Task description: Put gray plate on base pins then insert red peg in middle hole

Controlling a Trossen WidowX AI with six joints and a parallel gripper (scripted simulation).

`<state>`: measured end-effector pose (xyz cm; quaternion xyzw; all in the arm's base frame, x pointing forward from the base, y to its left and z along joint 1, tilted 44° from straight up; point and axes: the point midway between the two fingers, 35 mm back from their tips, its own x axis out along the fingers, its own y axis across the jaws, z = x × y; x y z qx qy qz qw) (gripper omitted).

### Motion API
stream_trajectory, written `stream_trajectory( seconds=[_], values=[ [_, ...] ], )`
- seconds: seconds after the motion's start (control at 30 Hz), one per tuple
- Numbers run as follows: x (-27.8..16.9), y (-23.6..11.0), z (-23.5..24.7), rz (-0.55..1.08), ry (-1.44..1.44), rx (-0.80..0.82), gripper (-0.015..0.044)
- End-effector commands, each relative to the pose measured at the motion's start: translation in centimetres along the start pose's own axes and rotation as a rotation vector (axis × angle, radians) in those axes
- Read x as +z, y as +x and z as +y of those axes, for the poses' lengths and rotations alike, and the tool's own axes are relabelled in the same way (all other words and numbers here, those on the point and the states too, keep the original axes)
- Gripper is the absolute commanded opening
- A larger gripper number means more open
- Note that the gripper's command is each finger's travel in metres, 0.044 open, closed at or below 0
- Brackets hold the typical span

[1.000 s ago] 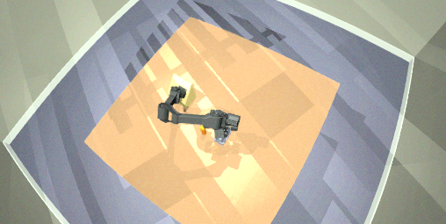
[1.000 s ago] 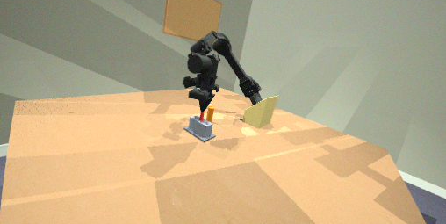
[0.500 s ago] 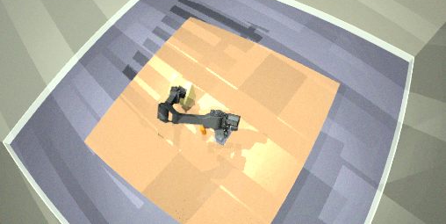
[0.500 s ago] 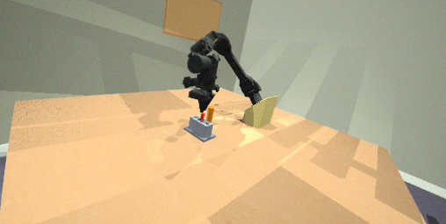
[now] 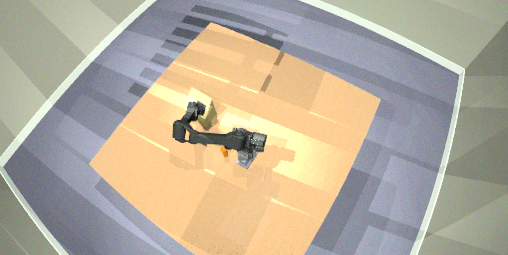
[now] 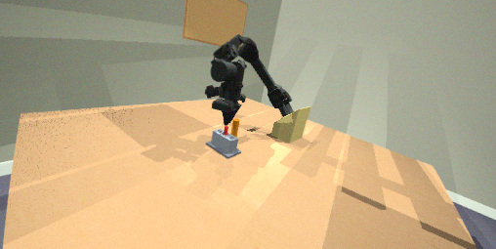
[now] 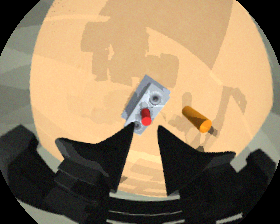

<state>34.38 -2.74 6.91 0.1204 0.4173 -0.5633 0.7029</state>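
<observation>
The black parallel-jaw gripper (image 7: 143, 137) hangs with its fingers parted and holding nothing. Just beyond the fingertips, the short red cylindrical peg (image 7: 144, 116) stands in the middle hole of the flat gray rectangular plate (image 7: 148, 103), which lies on the base. An orange cylinder (image 7: 197, 117) stands near, off to the fingers' right side.

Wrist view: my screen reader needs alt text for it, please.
A red peg stands in the middle hole of the gray plate, just beyond the open tool, whose dark fingers flank it without gripping. An orange cylinder stands upright on the tan table to the right.
</observation>
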Motion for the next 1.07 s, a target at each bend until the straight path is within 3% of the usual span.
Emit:
stream_trajectory(
  seconds=[0.0,1.03],
  values=[
    [0.0,-0.3,0.0,-0.006,-0.004,0.002,0.015],
    [-0.4,-2.0,-0.2,-0.006,-0.005,0.002,0.015]
  ],
)
